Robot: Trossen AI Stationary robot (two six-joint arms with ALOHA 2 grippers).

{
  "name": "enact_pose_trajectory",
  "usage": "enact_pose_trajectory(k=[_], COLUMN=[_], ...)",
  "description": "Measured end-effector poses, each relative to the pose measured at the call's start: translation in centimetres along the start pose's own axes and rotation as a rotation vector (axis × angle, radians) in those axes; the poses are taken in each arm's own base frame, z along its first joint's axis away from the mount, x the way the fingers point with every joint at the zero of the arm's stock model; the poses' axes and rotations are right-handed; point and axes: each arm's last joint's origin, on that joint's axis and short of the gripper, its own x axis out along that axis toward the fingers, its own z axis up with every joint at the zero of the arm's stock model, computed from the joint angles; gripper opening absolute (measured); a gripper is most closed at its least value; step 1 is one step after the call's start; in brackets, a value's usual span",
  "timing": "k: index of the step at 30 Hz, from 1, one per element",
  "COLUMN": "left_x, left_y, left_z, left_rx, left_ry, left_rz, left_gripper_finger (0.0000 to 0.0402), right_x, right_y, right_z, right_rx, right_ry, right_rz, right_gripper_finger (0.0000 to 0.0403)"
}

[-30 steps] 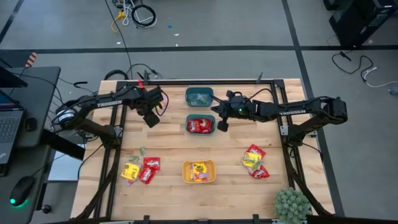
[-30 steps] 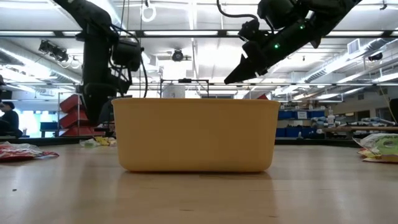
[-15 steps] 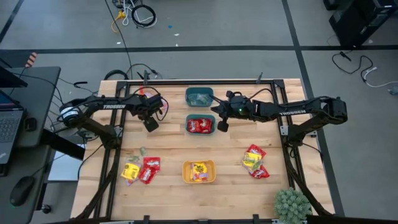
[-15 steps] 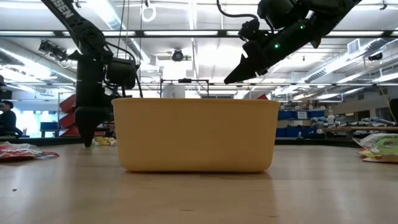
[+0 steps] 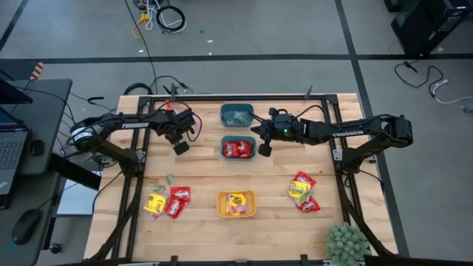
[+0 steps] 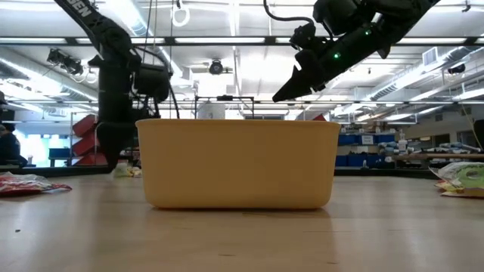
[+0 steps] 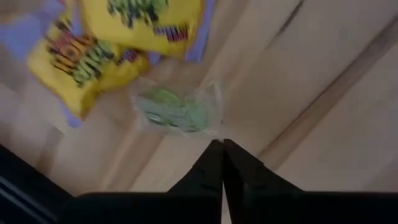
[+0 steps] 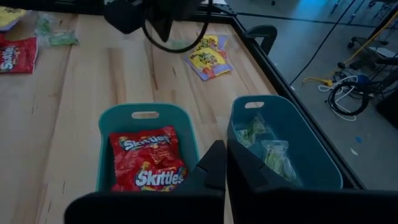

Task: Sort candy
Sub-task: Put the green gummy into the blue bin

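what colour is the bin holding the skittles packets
Teal bin, holding red packets; clearest in the right wrist view.

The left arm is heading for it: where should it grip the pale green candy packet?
Pinch the pale green packet across its narrow middle, from straight above: it lies flat on the wood, yellow packets crowding one side. Left gripper looks shut, so open first.

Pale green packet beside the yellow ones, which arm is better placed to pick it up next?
Left, probably. Its pincer points right at the green packet, though shut, so it must open first. The right pincer hangs by the teal bin of red packets, farther off.
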Motion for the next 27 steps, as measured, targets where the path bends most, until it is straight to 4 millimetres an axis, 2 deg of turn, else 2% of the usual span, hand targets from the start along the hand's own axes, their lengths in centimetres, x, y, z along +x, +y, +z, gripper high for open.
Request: enact_pose_trajectory(k=[5, 9, 13, 18, 22, 27], left_x=[-2.5, -5.0, -7.2, -8.6, -8.3, -5.7], left_y=[0.5, 0.6, 0.5, 0.3, 0.1, -0.7], left_z=[1.8, 4.1, 6.5, 8.5, 9.7, 11.5], left_rx=[0.008, 0.037, 0.061, 0.115, 0.120, 0.153], left_ry=[-0.080, -0.221, -0.445, -0.691, -0.786, -0.778], left_rz=[-0.002, -0.012, -0.102, -0.234, -0.264, -0.285], left_gripper_finger=[0.0002, 0.0001, 0.0001, 0.0001, 0.0000, 0.0000], right_x=[0.0, 0.0, 0.0, 0.0, 0.0, 0.0], right_y=[0.0, 0.0, 0.0, -0.1, -0.1, -0.1], right_z=[0.0, 0.0, 0.0, 0.0, 0.0, 0.0], right_rx=[0.000, 0.001, 0.000, 0.000, 0.001, 0.001], right_ry=[0.000, 0.001, 0.001, 0.001, 0.001, 0.002], right_rz=[0.000, -0.005, -0.009, -0.010, -0.011, -0.015], right_gripper_finger=[0.0002, 0.0004, 0.0002, 0.0000, 0.0004, 0.0005])
